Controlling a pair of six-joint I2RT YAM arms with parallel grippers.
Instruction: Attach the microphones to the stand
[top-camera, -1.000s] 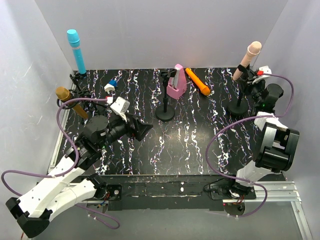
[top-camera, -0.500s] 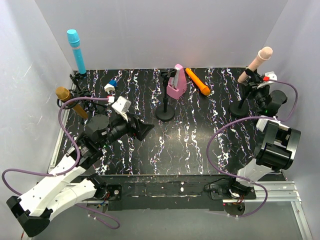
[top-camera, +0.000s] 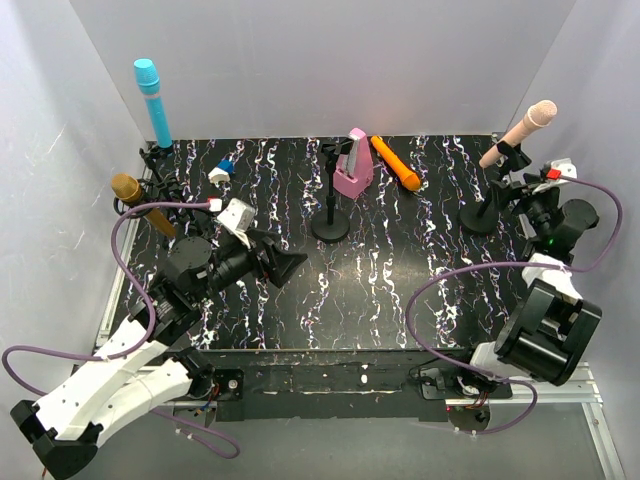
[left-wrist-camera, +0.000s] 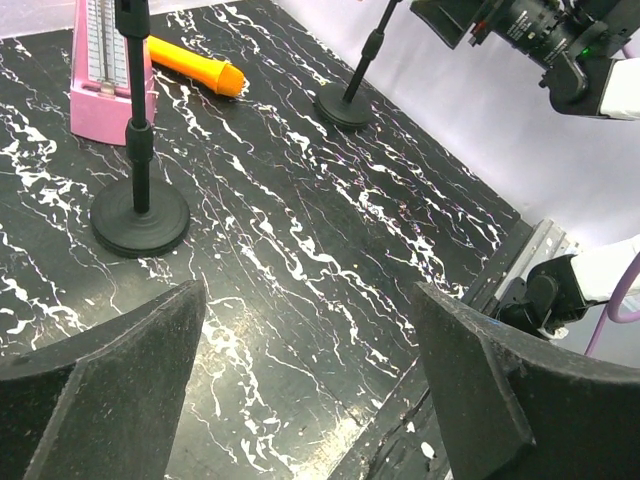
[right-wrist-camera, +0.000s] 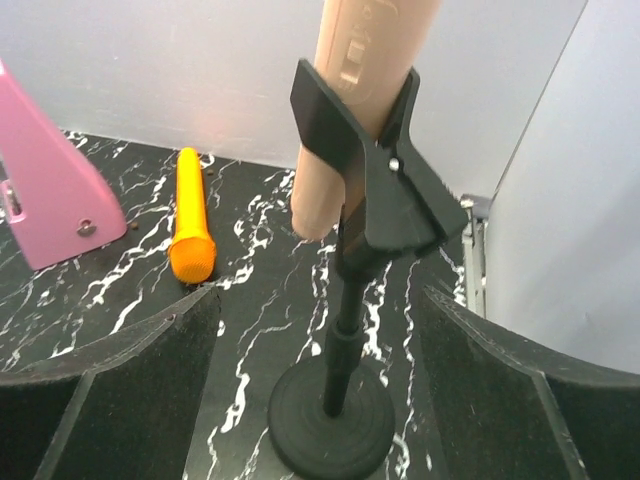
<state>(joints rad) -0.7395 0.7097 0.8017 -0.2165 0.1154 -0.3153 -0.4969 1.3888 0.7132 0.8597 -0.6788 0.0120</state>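
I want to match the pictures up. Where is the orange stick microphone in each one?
Top external: the orange stick microphone lies at the back middle of the table, just right of the pink pyramid metronome.
Left wrist: top left, right of the metronome.
Right wrist: left of middle, lying flat, right of the metronome.
Shared landmark: the metronome.

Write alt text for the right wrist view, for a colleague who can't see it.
A pale pink microphone sits clamped in the black clip of a stand straight ahead between the fingers of the open right gripper. Behind it on the black marbled table an orange microphone lies flat beside a pink metronome.
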